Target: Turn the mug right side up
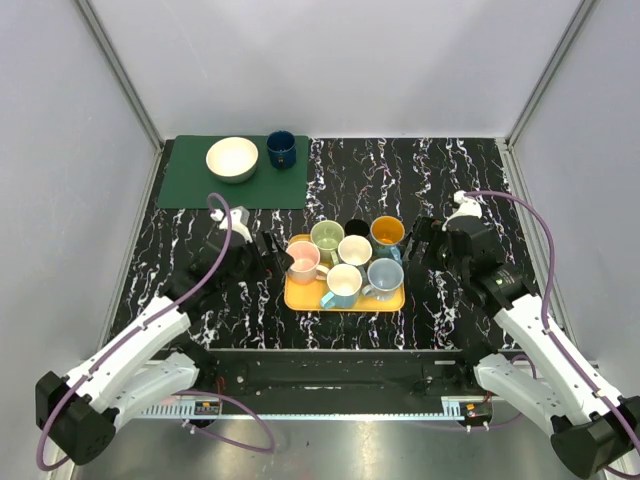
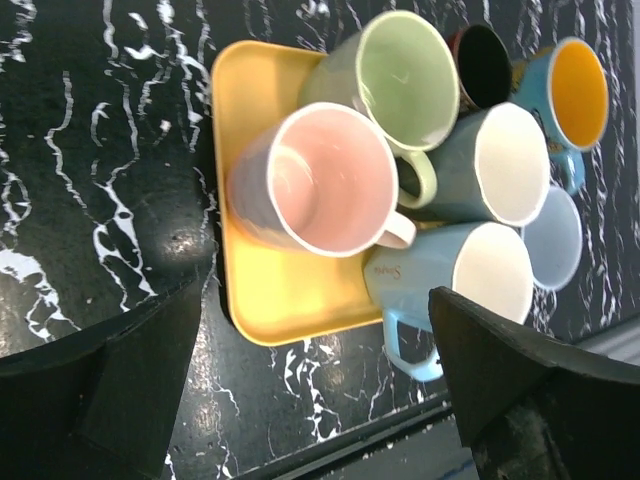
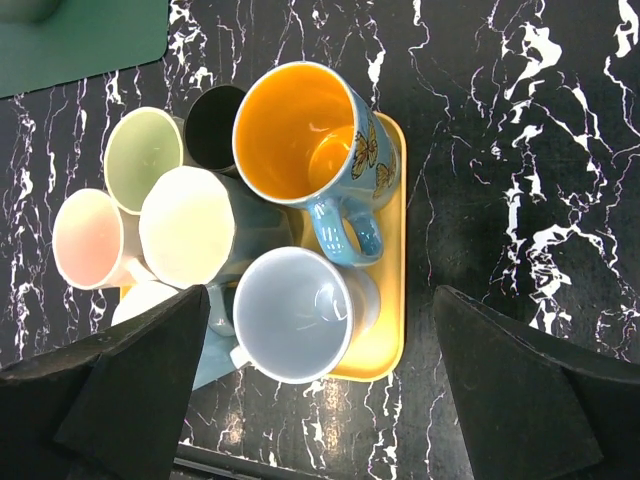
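— In the middle of the top view: yellow tray (image 2: 280, 290) with seven mugs, mouths all up, among them the pink mug (image 2: 325, 180) and the butterfly mug (image 3: 300, 135).
— Task mug?
— Probably the navy mug (image 1: 281, 150), upper left on the green mat (image 1: 190, 180) beside the cream bowl (image 1: 232, 159). Too small to tell which end is up.
— Grippers?
— Left gripper (image 1: 272, 252) just beside the tray's left edge, right gripper (image 1: 420, 240) near its right edge. Both have fingers spread wide, holding nothing.

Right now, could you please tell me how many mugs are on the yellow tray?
7: green, black, orange-lined at the far side; pink left; cream centre; light-blue and grey-blue nearest. None seems hidden.
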Controlling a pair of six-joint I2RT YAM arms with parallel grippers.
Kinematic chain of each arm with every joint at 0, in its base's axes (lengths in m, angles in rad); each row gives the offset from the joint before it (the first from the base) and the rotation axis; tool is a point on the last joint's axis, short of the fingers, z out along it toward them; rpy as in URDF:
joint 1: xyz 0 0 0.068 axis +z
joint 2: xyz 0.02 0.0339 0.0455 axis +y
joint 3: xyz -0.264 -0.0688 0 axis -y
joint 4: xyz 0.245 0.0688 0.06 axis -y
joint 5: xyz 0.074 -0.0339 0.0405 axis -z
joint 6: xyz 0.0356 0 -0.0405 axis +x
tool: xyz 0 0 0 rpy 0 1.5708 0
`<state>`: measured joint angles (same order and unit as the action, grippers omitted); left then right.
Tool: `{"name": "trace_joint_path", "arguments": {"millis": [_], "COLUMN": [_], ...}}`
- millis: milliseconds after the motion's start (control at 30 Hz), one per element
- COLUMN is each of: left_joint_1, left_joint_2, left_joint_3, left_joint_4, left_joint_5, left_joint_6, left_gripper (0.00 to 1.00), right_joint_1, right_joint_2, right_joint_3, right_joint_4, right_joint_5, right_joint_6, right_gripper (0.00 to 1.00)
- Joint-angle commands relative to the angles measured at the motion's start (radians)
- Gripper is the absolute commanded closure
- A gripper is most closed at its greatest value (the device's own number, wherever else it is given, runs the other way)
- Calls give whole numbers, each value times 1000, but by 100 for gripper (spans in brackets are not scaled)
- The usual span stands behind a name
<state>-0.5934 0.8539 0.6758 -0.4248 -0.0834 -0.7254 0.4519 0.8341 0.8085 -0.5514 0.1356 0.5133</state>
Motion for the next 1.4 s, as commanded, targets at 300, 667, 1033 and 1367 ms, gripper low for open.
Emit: {"name": "trace_joint_path", "arguments": {"millis": [300,667,1033,1367], "left_joint_1": [-181,-342,-342,-342], "left_joint_2": [-9,168,373,465], "left_joint_3": [2,82,202,260], "left_joint_4": [-5,44,38,20], "left_joint_5": [335,215,140,166], "left_joint_6": [334,477,569,598], "left_gripper": [22,21,29,45], "right_joint_1": [7,7,5,7], "right_joint_2": [-15,-23,-43,-43], "right_joint_3": [26,15,11,4], "right_joint_4": [-5,2,-5,-7], "right_joint_5": [-54,-80,-93,-87], "right_joint_6": [-41,-32,-22,-30], "right_gripper": [0,0,0,0]}}
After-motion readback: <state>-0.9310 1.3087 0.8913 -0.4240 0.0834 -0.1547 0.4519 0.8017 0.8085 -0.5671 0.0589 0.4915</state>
